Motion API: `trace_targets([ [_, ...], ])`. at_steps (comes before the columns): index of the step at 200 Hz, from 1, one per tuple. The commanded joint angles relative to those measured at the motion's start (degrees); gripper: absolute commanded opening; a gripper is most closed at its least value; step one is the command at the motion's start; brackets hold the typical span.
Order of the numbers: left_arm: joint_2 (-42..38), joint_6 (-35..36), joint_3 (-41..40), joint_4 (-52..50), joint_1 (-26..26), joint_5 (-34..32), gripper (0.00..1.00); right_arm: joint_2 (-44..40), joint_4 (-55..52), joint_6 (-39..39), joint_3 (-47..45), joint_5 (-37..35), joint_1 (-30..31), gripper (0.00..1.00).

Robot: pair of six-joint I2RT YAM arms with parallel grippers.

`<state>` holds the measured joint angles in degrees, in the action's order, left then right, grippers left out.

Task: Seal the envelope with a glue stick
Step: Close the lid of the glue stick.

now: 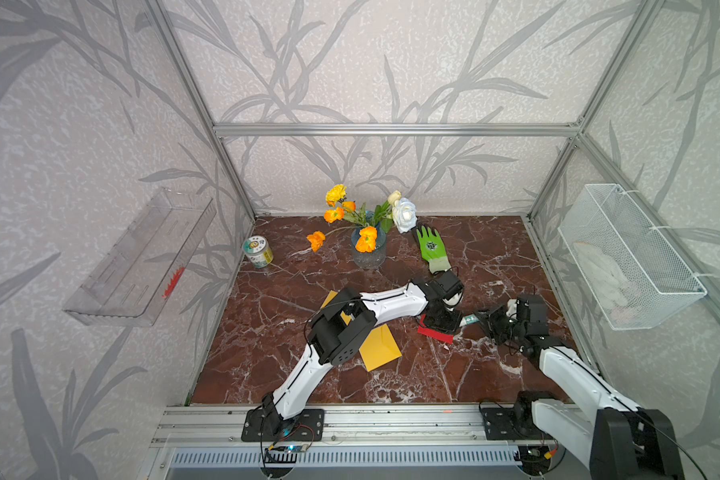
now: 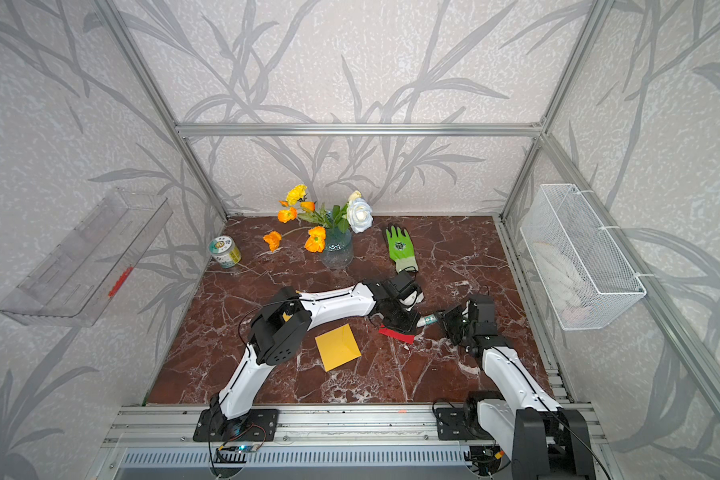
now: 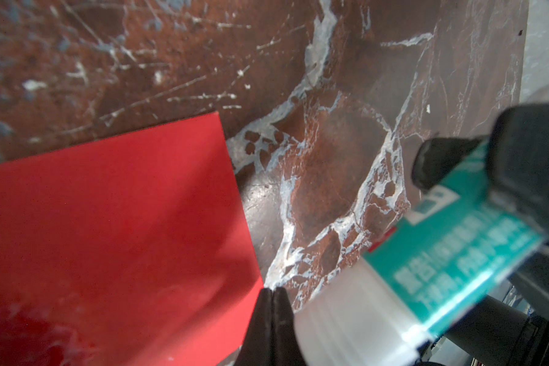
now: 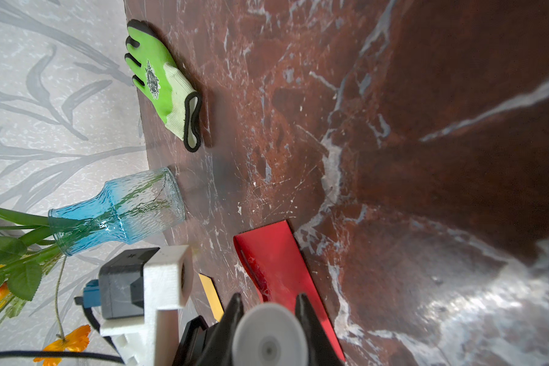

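Your right fingers (image 4: 305,320) grip the capped glue stick (image 3: 441,263); your left fingers (image 3: 263,326) are closed and empty; the red envelope (image 3: 108,221) looks smeared, sealing unconfirmed.

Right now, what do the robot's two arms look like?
They match. The left arm and the right arm both have smooth white shells joined by chunky black joints. There are thin black cables looping beside them. The left end effector and the right end effector each have black, tapering fingers.
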<state>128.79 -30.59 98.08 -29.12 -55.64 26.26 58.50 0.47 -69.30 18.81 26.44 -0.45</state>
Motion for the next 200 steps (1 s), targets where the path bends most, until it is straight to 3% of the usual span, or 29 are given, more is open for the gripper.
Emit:
trace_targets([
  [1,-1.22,0.49,-0.26,1.0,0.09,0.02,0.04,0.62,1.77,-0.79,-0.41,2.0,-0.17,0.0],
  [38,-0.61,0.17,1.41,1.36,0.09,0.34,0.07,2.7,1.44,1.14,0.43,4.74,0.01,0.0],
  [115,2.05,1.21,7.38,-2.08,-0.44,2.09,0.07,0.9,-0.83,2.14,2.23,3.56,0.36,0.0],
  [143,1.16,2.44,6.17,-3.83,-0.1,1.43,0.12,-1.48,-3.64,3.47,3.31,0.2,0.25,0.0],
  [175,-0.41,3.73,4.84,-5.89,0.96,0.99,0.24,-2.78,-8.52,7.87,5.89,-2.51,0.13,0.0],
  [200,-1.95,4.93,4.5,-8.42,1.95,0.0,0.27,-2.11,-13.82,15.41,9.01,-5.45,0.1,0.0],
])
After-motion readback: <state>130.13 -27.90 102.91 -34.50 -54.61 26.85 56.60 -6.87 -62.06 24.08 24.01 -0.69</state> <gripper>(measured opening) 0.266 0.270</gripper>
